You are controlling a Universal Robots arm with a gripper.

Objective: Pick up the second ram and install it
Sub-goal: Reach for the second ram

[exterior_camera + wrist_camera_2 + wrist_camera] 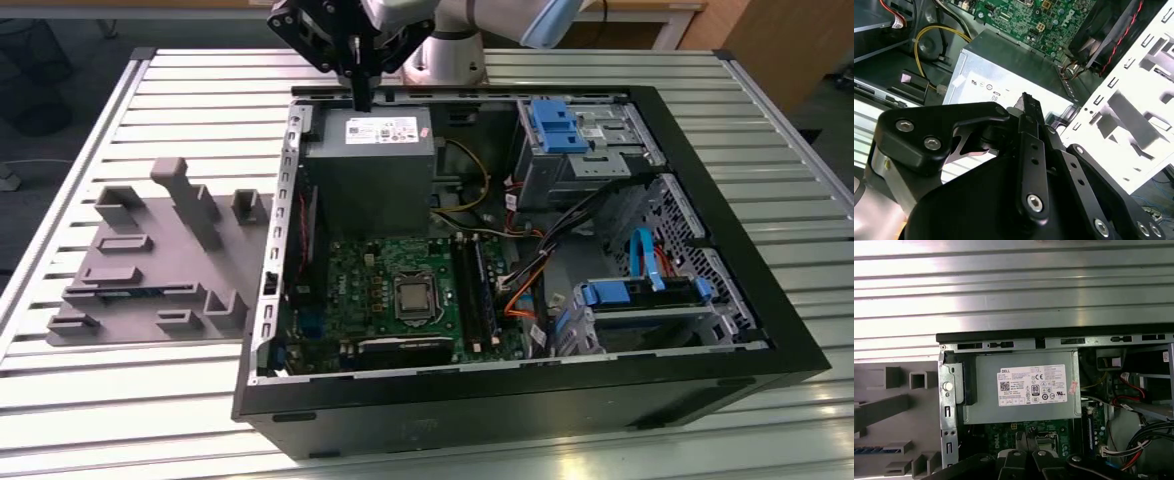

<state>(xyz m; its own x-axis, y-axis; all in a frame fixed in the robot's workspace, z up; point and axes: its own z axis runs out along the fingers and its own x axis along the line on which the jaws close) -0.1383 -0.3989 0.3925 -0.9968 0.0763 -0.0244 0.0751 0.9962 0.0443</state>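
My gripper (362, 103) hangs above the back edge of the open computer case (747, 330), over the grey power supply (370, 160). Its black fingers (1030, 107) are pressed together with nothing between them. The second ram (139, 293) shows as a thin blue-green strip lying in a slot of the grey moulded holder (160, 255), on the exterior view's left of the case. In the first wrist view the same strip (874, 450) lies in the holder (884, 410), well off to the side of the gripper (1026, 436). The long black slots (474, 290) run along the green motherboard (360, 275).
The case stands on a slatted metal table (174, 75). Inside it are blue-tabbed drive cages (561, 125), a second cage (641, 295), loose orange, black and yellow cables (534, 260), and a processor socket (416, 297). The arm's base (447, 55) is behind the case.
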